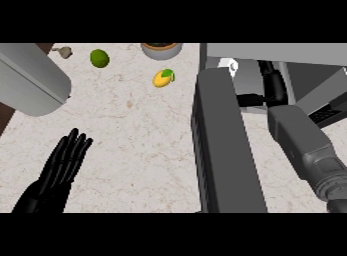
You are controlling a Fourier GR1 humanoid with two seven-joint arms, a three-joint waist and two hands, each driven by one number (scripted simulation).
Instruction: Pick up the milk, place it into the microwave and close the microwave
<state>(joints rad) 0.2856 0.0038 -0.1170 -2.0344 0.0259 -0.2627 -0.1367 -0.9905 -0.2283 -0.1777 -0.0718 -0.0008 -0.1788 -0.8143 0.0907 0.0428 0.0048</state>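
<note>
The microwave (279, 52) stands at the right with its grey door (224, 145) swung open toward me. A small white piece of the milk (230, 64) shows just inside the opening, behind the door's top edge; the rest of it is hidden. My right forearm reaches into the opening, and the right hand (273, 85) lies beside the milk with fingers straight and thumb out to the left, apart from it. At the lower left, my left hand (64, 162) rests open over the counter, fingers pointing away from me.
A large rounded grey appliance (24, 80) sits at the upper left. Along the back are a small beige item (63, 51), a green fruit (99, 58), a potted plant and a yellow mango (163, 78). The counter's left edge (0, 137) drops to dark floor.
</note>
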